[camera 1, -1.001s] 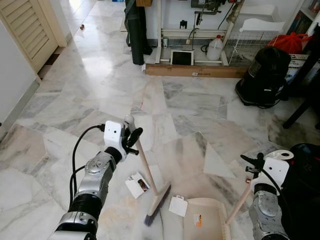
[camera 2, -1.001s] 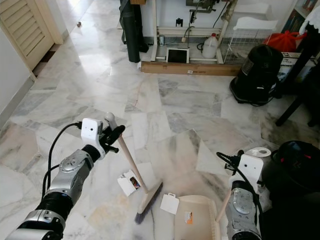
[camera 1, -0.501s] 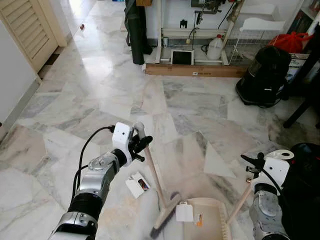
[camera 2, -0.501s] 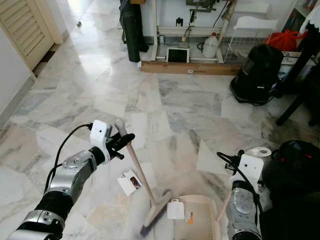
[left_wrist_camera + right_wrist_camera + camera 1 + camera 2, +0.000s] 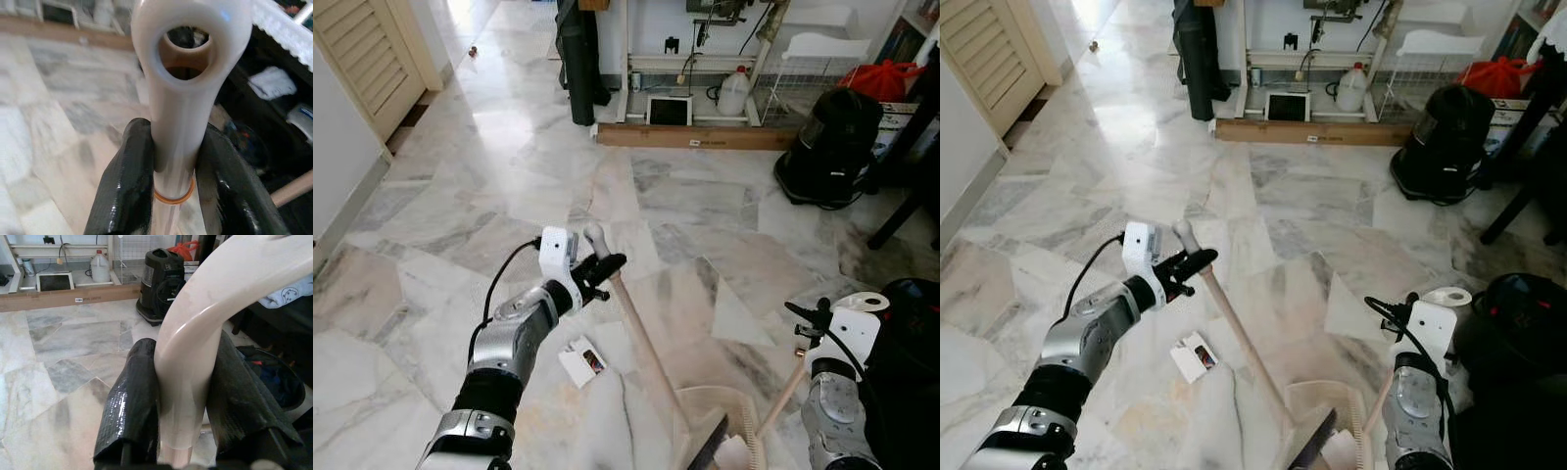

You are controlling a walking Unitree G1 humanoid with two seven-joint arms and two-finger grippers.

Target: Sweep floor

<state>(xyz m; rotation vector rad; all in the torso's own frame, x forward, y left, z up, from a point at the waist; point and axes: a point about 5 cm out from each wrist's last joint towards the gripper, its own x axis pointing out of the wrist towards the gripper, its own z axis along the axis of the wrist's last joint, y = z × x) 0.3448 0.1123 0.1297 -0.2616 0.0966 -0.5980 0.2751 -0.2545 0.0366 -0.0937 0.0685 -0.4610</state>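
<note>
my left gripper [image 5: 172,176] is clamped on the pale wooden broom handle [image 5: 641,333]; my right gripper [image 5: 181,396] squeezes the cream plastic dustpan's handle [image 5: 195,352], bristles at its mouth.

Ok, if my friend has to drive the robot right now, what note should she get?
Left gripper: shut on the broom handle, near its top.
Right gripper: shut on the dustpan handle.
Broom head sits at the mouth of the cream dustpan on the marble floor.
Done: one white scrap looks swept in.
Left: the small card packet beside the broom, lying outside the pan.
</note>
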